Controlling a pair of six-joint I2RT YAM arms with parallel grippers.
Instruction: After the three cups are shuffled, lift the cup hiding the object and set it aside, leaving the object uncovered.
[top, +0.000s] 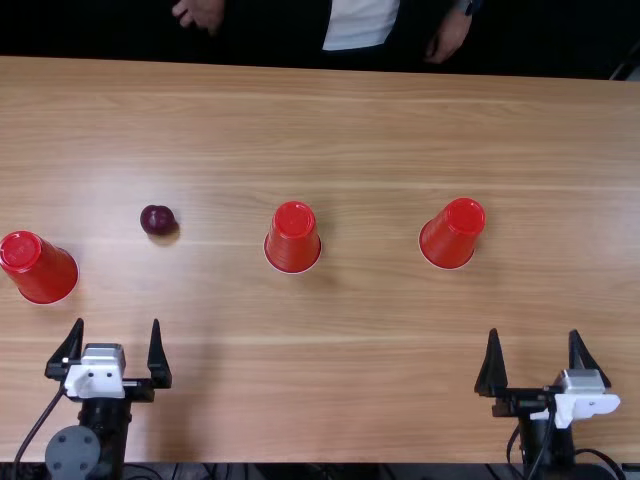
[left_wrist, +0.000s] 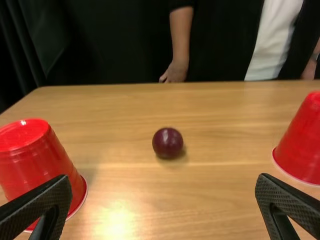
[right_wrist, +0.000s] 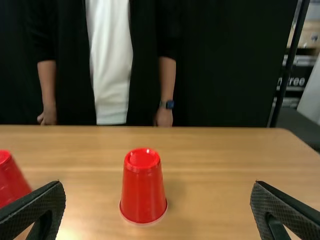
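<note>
Top view has all three red cups upside down on the table (top: 400, 130), and the dark purple ball (top: 157, 220) is sitting out in the open with nothing over it. It lies between the left cup (top: 38, 267) and the middle cup (top: 293, 238), a bit nearer the left one and touching neither. The right cup (top: 453, 233) is well apart from it, over on the far side.

Both arms are moving at the near edge. The left gripper (top: 116, 328) has its fingers spread wide with nothing between them, and so does the right gripper (top: 535, 338).

The bit that matters is that the ball lies ahead of the left gripper and just to its right, while the left cup stands ahead and off to its left (in the left wrist view the ball sits almost dead centre between the fingers). So the left arm is clearly the nearer one for anything on that side. The right gripper is lined up roughly with the right cup instead.

My read is that the object is uncovered as things stand, so either the cup is set aside and the job is basically done, or the hiding hasn't started. I can't tell which from this alone. All the cups stand straight up on their rims, so any grab would mean closing around the sides.
</note>
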